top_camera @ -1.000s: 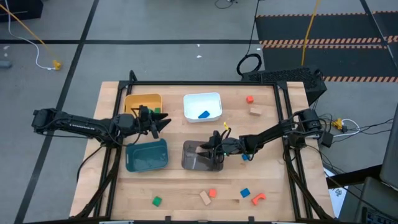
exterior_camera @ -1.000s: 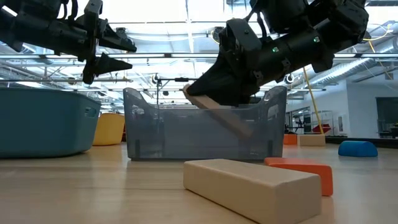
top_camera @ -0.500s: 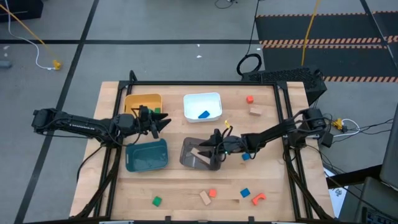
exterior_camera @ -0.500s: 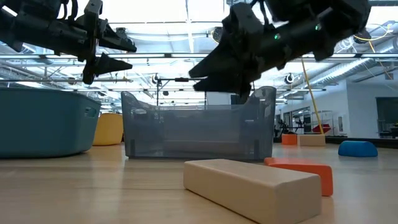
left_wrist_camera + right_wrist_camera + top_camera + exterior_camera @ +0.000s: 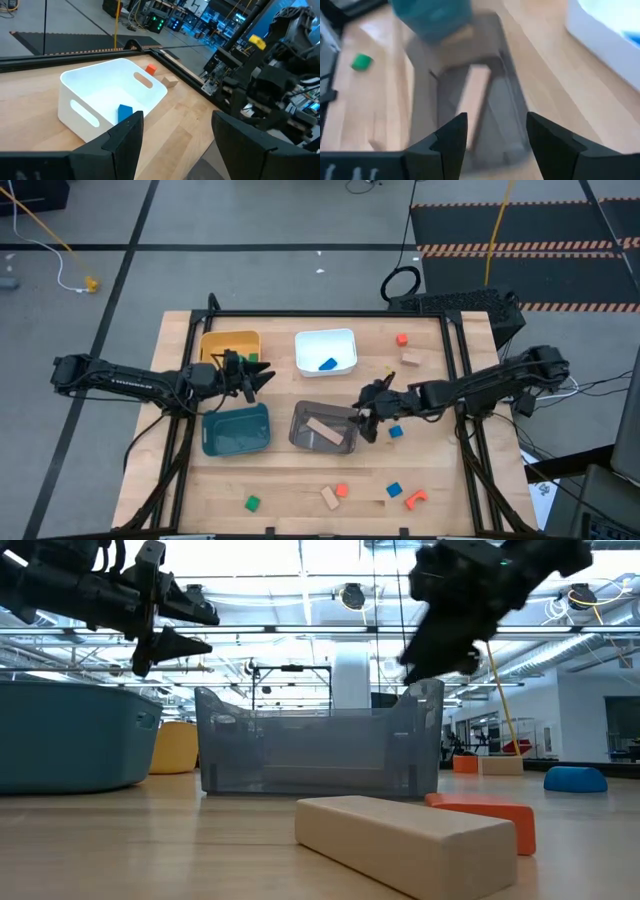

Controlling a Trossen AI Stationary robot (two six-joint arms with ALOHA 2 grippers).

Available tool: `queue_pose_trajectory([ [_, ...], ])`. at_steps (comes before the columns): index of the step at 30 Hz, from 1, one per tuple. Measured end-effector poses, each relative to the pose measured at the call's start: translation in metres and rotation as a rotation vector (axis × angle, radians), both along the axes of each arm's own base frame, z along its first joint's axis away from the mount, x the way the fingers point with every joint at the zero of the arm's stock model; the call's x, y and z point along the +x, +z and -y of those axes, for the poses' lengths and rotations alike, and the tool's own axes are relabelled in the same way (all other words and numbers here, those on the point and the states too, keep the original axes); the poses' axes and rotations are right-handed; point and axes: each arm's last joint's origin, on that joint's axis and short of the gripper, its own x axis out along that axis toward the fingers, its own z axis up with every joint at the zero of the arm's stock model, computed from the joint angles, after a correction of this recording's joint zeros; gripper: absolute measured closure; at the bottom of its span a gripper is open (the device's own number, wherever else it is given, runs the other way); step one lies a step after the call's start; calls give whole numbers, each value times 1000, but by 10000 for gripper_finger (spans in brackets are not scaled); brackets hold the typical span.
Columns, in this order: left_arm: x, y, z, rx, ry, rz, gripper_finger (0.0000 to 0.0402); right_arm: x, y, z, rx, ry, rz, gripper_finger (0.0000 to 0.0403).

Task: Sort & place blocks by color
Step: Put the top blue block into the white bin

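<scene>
A tan wooden bar (image 5: 322,430) lies flat on the floor of the clear grey bin (image 5: 300,442); in the right wrist view the tan bar (image 5: 474,95) shows through the bin. My right gripper (image 5: 364,422) hangs open just above the grey bin's right rim and holds nothing. My left gripper (image 5: 262,376) hovers open and empty between the yellow bin (image 5: 230,340) and the teal bin (image 5: 236,430). A blue block (image 5: 327,364) rests in the white bin (image 5: 325,338). Other blocks lie loose on the table.
Near the front edge lie a green block (image 5: 252,503), a tan block (image 5: 330,498), an orange block (image 5: 342,490), a blue block (image 5: 394,490) and an orange arch (image 5: 415,499). A blue block (image 5: 395,431) sits beside my right gripper. An orange block (image 5: 401,339) and a tan block (image 5: 410,358) sit far right.
My right gripper has opened and let go of the tan bar, which fell from a tilted hold and now lies flat in the grey bin. The gripper then rose and drew back toward the table's right edge, tipping down from its shallower slant.
</scene>
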Motion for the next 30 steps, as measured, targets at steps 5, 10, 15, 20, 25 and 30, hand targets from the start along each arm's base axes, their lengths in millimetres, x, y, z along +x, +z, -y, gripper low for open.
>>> queue_pose_trajectory([
  [5, 0, -2, 0, 0, 0, -16, 167, -23, 1, -1, 53, -64, -150, 209],
  [10, 0, -1, 0, 0, 0, -16, 167, -39, -8, -9, 70, -91, -302, 209],
  [15, 0, -1, 0, 0, 0, -15, 167, -54, -26, -20, 116, -26, -422, 209],
  [20, 0, -1, 0, 0, 0, -15, 167, -62, -34, -28, 100, 40, -457, 209],
  [25, 0, -1, 0, -4, 1, -12, 167, -67, -39, -32, 7, 180, -471, 209],
  [30, 0, -1, 0, -6, 1, -11, 167, -78, -53, -31, -88, 297, -517, 209],
])
